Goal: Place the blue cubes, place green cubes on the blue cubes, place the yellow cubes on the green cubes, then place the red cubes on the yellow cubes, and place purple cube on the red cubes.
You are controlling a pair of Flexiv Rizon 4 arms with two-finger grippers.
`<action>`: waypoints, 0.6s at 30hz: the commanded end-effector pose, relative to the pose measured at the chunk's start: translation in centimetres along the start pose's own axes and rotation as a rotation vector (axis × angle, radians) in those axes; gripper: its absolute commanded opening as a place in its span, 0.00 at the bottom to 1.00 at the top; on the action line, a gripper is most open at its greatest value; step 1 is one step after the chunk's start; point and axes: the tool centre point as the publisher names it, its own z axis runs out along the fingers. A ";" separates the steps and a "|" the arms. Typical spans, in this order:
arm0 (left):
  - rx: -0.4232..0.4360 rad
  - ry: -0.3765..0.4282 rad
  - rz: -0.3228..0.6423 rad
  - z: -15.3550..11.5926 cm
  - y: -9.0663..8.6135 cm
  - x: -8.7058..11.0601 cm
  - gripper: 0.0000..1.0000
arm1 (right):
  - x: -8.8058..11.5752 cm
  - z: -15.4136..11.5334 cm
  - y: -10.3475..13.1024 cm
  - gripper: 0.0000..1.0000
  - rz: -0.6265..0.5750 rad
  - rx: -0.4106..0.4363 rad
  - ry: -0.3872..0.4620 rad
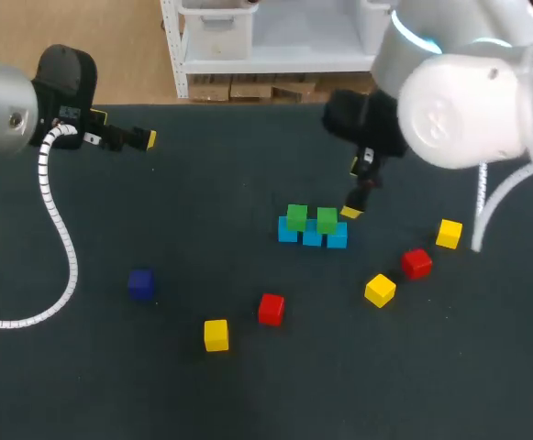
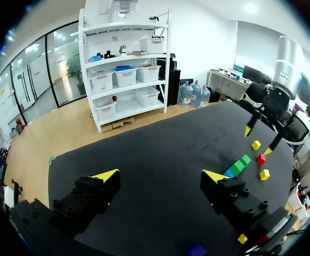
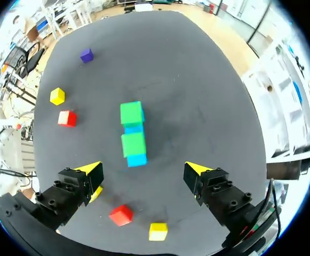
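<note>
Your right fingers [image 3: 90, 170] hang wide and empty, the blue cubes [image 3: 137, 159] and the green cubes [image 3: 133, 144] on them just ahead, seemingly free to fetch a yellow cube [image 3: 158, 231] nearby, while your left fingers [image 2: 108, 176], wide and empty too, wait well apart.

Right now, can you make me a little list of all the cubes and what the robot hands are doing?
blue cubes: three in a row
green cubes: two, on top of the blue cubes
yellow cubes: three, loose on the table
red cubes: two, loose on the table
purple cube: one, alone on the table
right gripper: open, empty, close by the green cubes
left gripper: open, empty, far from the cubes
</note>
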 end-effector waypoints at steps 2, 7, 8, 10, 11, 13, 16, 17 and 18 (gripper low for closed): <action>0.012 -0.004 0.002 0.0 0.3 0.1 1.00 | 2.4 -0.5 3.9 1.00 0.090 0.129 -0.027; 0.012 -0.004 0.002 0.0 0.3 0.1 1.00 | 3.7 0.3 6.0 1.00 0.198 0.155 -0.010; 0.012 -0.004 0.002 0.0 0.3 0.1 1.00 | 3.9 0.4 6.5 1.00 0.212 0.151 -0.007; 0.012 -0.004 0.002 0.0 0.3 0.1 1.00 | 4.3 0.5 7.2 1.00 0.239 0.155 -0.001; 0.012 -0.004 0.002 0.0 0.3 0.1 1.00 | 4.5 0.6 7.6 1.00 0.253 0.160 0.002; 0.012 -0.004 0.002 0.0 0.3 0.1 1.00 | 4.9 1.0 8.1 1.00 0.280 0.162 0.018; 0.012 -0.004 0.002 0.0 0.3 0.1 1.00 | 5.6 1.4 8.9 1.00 0.291 0.197 0.044; 0.012 -0.004 0.002 0.0 0.3 0.1 1.00 | 5.8 1.5 9.2 1.00 0.293 0.196 0.051; 0.012 -0.004 0.002 0.0 0.3 0.1 1.00 | 5.9 1.7 9.4 1.00 0.295 0.193 0.062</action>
